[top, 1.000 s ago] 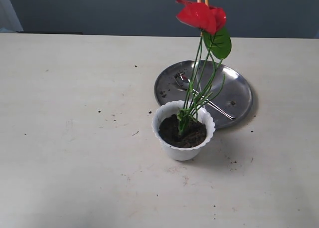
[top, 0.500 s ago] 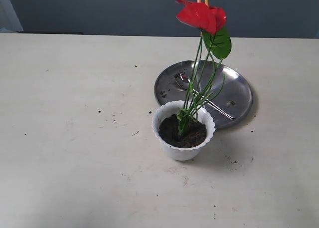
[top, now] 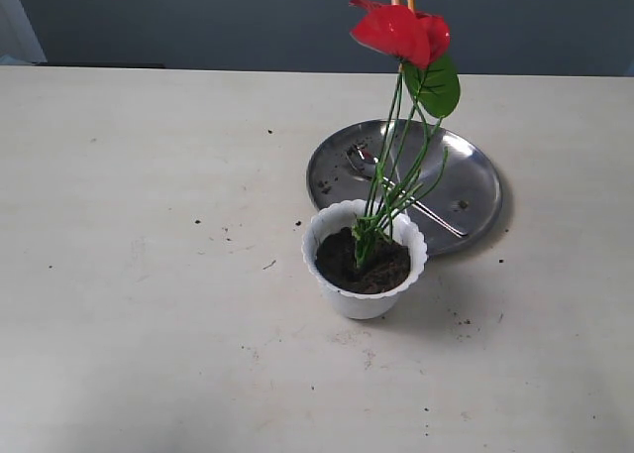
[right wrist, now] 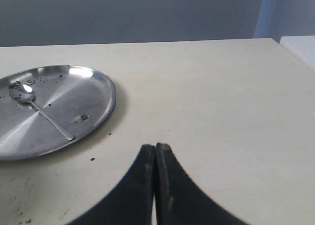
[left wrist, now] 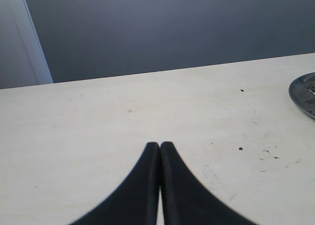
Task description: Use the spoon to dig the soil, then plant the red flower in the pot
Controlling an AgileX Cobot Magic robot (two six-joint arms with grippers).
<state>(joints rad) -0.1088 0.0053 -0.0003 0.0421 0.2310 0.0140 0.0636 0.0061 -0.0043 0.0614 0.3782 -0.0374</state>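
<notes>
The white scalloped pot stands mid-table, filled with dark soil. The red flower stands upright in that soil, its green stems rising from the pot, its round leaf at the top. The silver spoon lies on the steel plate behind the pot. Neither arm shows in the exterior view. My left gripper is shut and empty over bare table. My right gripper is shut and empty, near the plate's side.
Soil crumbs dot the table around the pot and plate. The plate's rim shows at the edge of the left wrist view. A dark wall lies beyond the table's far edge.
</notes>
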